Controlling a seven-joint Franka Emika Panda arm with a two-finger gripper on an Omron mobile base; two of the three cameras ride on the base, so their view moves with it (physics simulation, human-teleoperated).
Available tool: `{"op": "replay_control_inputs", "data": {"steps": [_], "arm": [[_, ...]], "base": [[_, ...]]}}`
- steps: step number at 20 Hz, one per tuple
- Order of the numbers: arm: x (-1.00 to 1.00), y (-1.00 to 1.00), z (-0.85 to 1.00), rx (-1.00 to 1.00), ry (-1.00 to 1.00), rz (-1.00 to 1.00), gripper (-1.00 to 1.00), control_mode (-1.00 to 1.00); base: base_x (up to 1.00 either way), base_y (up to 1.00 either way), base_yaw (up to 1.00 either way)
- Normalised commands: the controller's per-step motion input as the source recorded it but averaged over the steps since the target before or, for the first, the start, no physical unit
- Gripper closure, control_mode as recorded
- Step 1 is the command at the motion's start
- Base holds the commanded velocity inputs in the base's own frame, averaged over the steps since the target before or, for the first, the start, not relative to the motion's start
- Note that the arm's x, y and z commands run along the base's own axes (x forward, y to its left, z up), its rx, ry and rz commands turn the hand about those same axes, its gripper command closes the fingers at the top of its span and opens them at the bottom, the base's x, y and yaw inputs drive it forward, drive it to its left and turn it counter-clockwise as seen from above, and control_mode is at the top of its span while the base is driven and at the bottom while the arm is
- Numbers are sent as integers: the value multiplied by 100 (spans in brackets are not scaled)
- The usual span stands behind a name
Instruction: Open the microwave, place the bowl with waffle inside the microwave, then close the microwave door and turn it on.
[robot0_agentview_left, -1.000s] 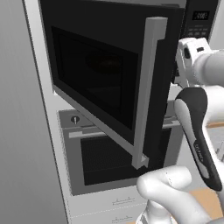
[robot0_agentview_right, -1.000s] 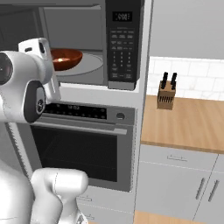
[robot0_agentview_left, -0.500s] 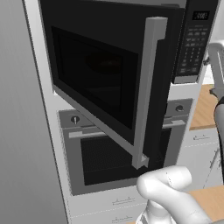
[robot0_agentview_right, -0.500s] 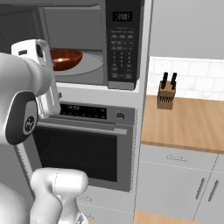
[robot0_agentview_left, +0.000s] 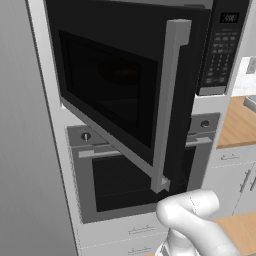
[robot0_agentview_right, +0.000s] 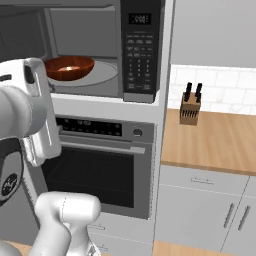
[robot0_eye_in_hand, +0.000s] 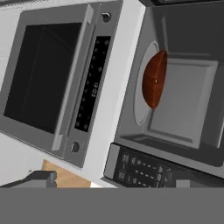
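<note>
Hand view gives us the bowl with waffle (robot0_eye_in_hand: 154, 79) resting on the turntable inside the microwave (robot0_eye_in_hand: 183, 100), well ahead of our gripper (robot0_eye_in_hand: 113, 180), whose jaws stand spread and empty. We see the microwave door (robot0_agentview_left: 120, 95) swung wide.

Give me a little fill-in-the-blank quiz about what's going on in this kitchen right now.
1. The reddish-brown bowl with waffle sits inside the ____.
2. The microwave door is swung ____.
3. The knife block stands on the wooden ____.
4. Right below the microwave is a grey ____ with a horizontal handle.

Missing words: microwave; open; counter; oven
</note>
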Motion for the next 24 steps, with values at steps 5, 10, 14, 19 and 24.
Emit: {"op": "replay_control_inputs", "data": {"steps": [5,10,14,19,24], "arm": [[-24,0,0,-1,4,-14,-100,-100],[-11,0,0,-1,8,-20,-100,-100],[-31,-2,2,0,4,-15,-100,-100],[-44,-11,2,0,3,-9,-100,-100],[-14,1,0,-3,8,-19,-100,-100]], "base": [[0,0,0],[0,0,0],[0,0,0],[0,0,0],[0,0,0]]}}
